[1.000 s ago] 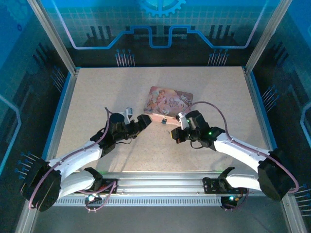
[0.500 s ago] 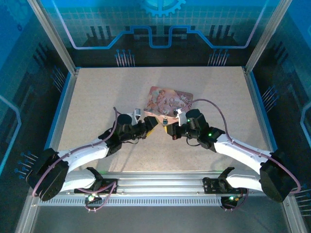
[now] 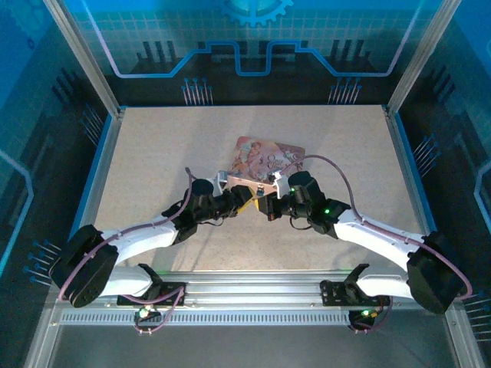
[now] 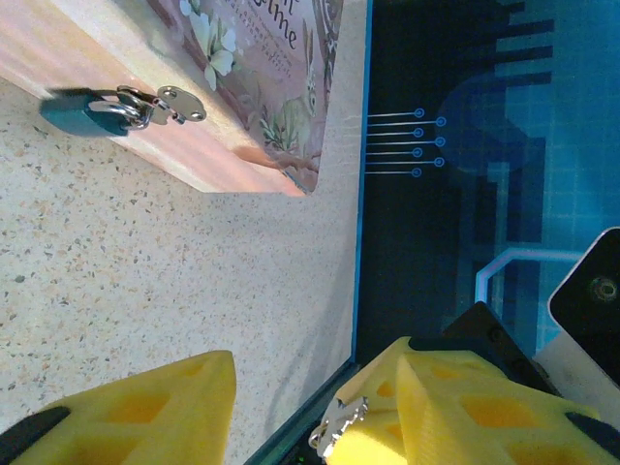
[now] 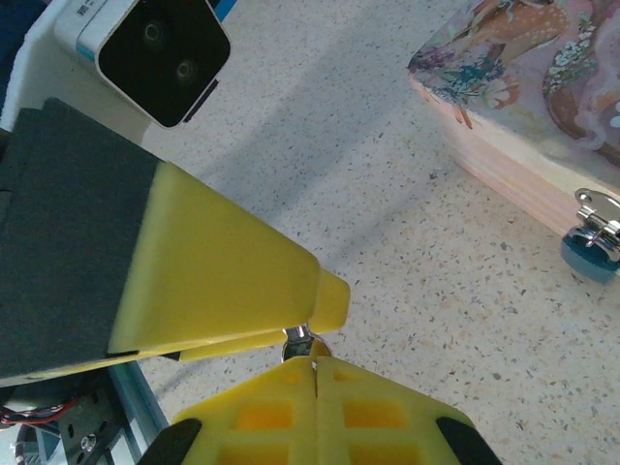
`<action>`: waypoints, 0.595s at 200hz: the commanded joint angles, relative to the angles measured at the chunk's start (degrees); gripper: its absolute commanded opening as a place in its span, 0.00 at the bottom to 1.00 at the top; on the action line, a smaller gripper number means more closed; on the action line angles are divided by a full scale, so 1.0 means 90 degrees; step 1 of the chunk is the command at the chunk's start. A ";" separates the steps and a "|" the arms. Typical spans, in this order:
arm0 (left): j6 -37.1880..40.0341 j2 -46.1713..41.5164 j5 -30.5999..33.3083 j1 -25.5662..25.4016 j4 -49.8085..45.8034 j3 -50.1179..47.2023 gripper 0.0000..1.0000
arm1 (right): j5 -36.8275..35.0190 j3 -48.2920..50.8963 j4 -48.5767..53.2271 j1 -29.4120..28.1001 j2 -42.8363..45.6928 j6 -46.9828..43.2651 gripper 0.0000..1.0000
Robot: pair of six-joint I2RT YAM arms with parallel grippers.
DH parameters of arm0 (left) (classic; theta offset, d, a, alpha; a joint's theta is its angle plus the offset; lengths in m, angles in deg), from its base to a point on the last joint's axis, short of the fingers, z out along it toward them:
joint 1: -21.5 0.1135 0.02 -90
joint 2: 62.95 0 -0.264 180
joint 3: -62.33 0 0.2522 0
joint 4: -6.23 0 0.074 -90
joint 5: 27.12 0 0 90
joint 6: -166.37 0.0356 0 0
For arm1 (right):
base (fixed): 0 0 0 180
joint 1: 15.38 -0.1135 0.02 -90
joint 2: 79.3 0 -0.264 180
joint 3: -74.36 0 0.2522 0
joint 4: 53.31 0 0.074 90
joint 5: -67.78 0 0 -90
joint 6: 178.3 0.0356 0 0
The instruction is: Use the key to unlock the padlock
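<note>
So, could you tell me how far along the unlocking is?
Done: the key is picked up, pinched in the right pincer. In hand: the left pincer, jaws apart, sits at the key, perhaps to take it. Left: the padlock hangs closed on the hasp of the pink box, key not inserted.

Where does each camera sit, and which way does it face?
Top external: above and behind the bases, looking down on the table; both arms, left tool beside right tool.
Left wrist: on the left arm, facing across the table to the pink box and padlock; own yellow fingers at bottom.
Right wrist: low over the table, facing the box; right tool shut on the key.
Both wrist views share padlock and box.
</note>
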 commanded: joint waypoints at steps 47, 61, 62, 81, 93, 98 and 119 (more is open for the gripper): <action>0.0248 0.0098 0.0024 -0.0047 0.0145 0.0224 0.33 | 0.0117 -0.0274 0.0182 -0.0121 0.0002 -0.0164 0.00; 0.0269 0.0099 0.0036 -0.0052 0.0145 0.0225 0.28 | 0.0123 -0.0273 0.0208 -0.0132 0.0011 -0.0178 0.00; 0.0276 0.0099 0.0038 -0.0047 0.0146 0.0224 0.28 | 0.0123 -0.0273 0.0209 -0.0132 0.0011 -0.0179 0.00; 0.0325 0.0085 0.0051 -0.0047 0.0133 0.0224 0.18 | 0.0153 -0.0276 0.0250 -0.0131 0.0032 -0.0198 0.00; 0.0394 0.0070 0.0067 -0.0052 0.0124 0.0224 0.12 | 0.0175 -0.0273 0.0287 -0.0125 0.0063 -0.0217 0.00; 0.0431 0.0058 0.0074 -0.0048 0.0121 0.0221 0.09 | 0.0203 -0.0265 0.0304 -0.0116 0.0083 -0.0220 0.00; 0.0610 -0.0041 0.0123 -0.0048 0.0013 0.0234 0.02 | 0.0414 -0.0208 0.0298 -0.0057 0.0190 -0.0251 0.00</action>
